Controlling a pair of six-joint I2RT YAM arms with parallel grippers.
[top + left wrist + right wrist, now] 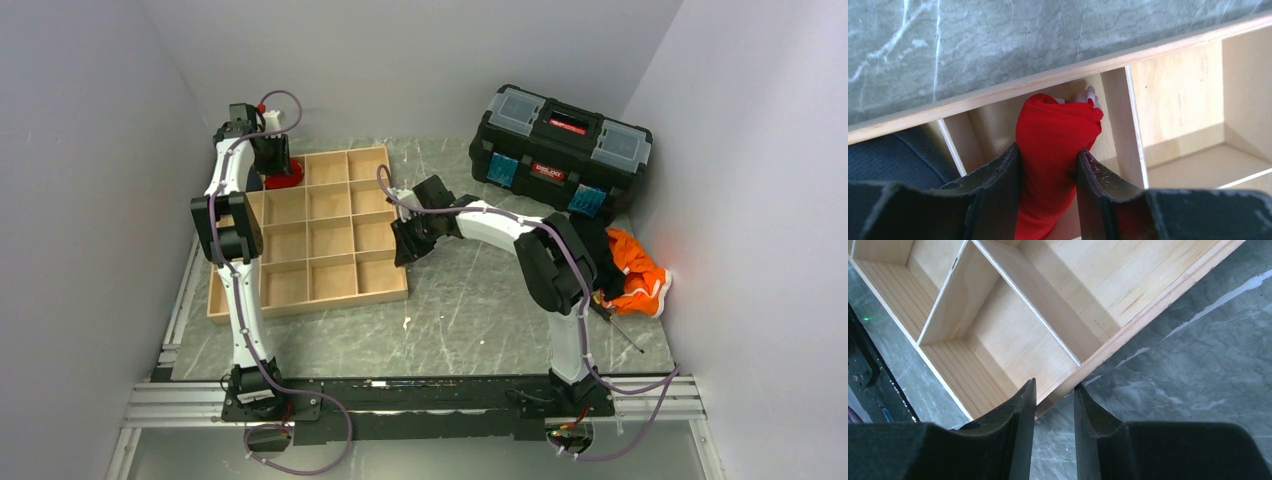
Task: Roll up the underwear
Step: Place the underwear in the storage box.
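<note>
The left pincer (1048,165) is clamped on the red underwear (1053,140) in a far-left compartment of the wooden tray (330,290); the right pincer (1053,405) grips the tray's right rim on the counter (470,320).

Red underwear (1053,150): lower end cut off by the bottom edge of the left wrist view, sides covered by the two dark fingers (993,185); from overhead, mostly hidden behind the left gripper (277,165).

Dark navy fabric (893,155): only a corner shows at the left edge of the left wrist view; shape cannot be told.

Wooden divider tray (330,295): left column partly hidden by the left arm (235,230).

Orange cloth (637,275): to the right of the right arm (550,260).

Thin tool (625,335) near it: too small to identify.

Toolbox (560,150) labels: unreadable.
</note>
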